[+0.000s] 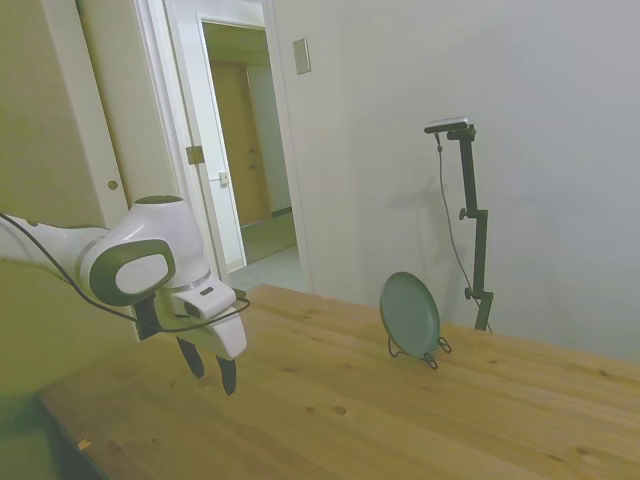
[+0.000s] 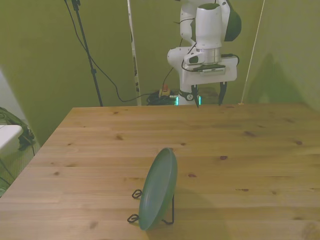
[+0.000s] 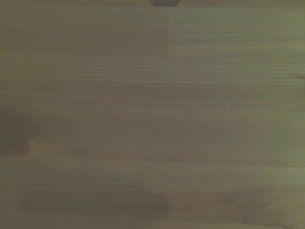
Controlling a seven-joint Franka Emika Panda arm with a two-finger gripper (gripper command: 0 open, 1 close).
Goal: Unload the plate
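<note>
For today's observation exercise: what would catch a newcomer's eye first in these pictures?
First, the grey-green plate propped nearly upright on edge in a thin black wire stand, near the wooden table's edge closest to the front camera. Next, the white robot arm at the far edge, its open tool hanging above the wood, well clear of the plate.

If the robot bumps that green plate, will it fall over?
Probably. The plate stands on edge, leaning in a thin wire stand, so a nudge could tip it or set it rolling. It looks stiff, smooth and likely slippery. The open pincer is far away.
</note>
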